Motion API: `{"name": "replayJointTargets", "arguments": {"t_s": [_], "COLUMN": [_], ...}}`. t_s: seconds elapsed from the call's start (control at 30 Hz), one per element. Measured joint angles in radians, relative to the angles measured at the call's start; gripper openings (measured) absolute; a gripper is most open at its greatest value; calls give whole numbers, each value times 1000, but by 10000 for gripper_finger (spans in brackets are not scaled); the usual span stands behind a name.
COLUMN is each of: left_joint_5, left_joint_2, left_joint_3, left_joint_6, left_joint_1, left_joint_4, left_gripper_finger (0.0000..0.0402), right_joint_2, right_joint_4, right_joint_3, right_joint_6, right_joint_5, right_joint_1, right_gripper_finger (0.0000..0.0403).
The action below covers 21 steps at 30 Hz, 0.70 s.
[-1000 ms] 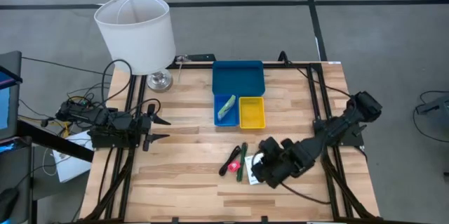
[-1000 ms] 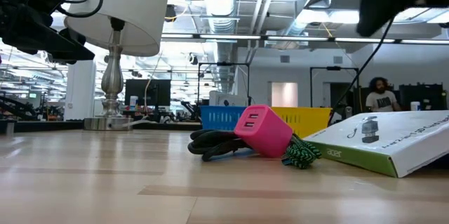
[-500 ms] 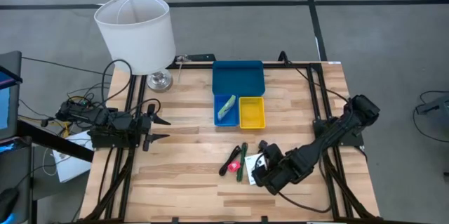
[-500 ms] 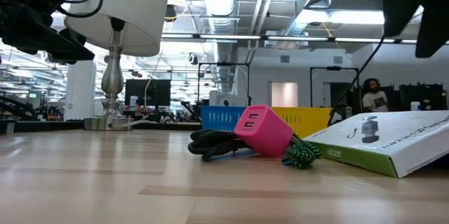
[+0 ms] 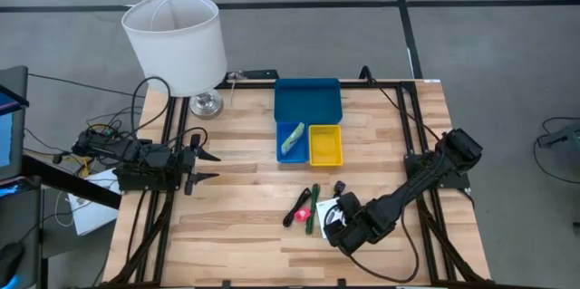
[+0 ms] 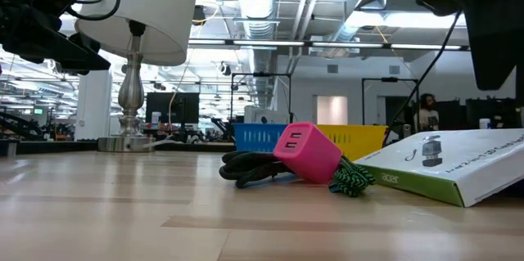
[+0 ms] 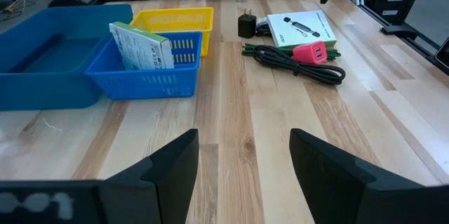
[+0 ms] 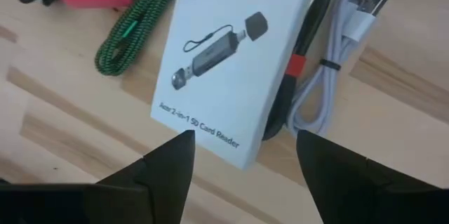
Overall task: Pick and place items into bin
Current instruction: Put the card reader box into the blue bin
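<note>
A white card-reader box point(image 8: 235, 62) lies flat on the table near the front point(image 5: 328, 209). Beside it lie a pink charger point(image 5: 302, 213), a green-black braided cable point(image 8: 133, 27), a black cable point(image 6: 250, 168), a white USB cable point(image 8: 337, 62) and a small black adapter point(image 5: 340, 187). The bin is a wide blue tray point(image 5: 308, 101) joined to a small blue tray point(image 5: 291, 141) and a yellow tray point(image 5: 325, 144). A pale green pack point(image 7: 140, 47) leans in the small blue tray. My right gripper point(image 8: 242, 161) is open, just above the box's near end. My left gripper point(image 5: 207, 167) is open at the table's left edge.
A white lampshade point(image 5: 174, 40) on a metal lamp base point(image 5: 207, 103) stands at the far left corner. Bare wood lies between my left gripper and the items. A black-red cable point(image 8: 298, 62) runs under the box's edge. A person shows far off in the room point(image 6: 426, 112).
My right gripper has gone down and a little toward the table's near edge, opening over the white box. The items lie where they were.
</note>
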Motion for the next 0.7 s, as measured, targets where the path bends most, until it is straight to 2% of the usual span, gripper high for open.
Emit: {"name": "replayJointTargets", "arguments": {"t_s": [0.53, 0.7], "left_joint_5": [0, 0], "left_joint_2": [0, 0], "left_joint_3": [0, 0], "left_joint_6": [0, 0], "left_joint_1": [0, 0], "left_joint_4": [0, 0], "left_gripper_finger": [212, 212], "right_joint_2": [0, -2], "right_joint_4": [10, 116], "right_joint_3": [-5, -85], "right_joint_6": [19, 34], "right_joint_5": [16, 8], "right_joint_1": [0, 1], "right_gripper_finger": [242, 242]}}
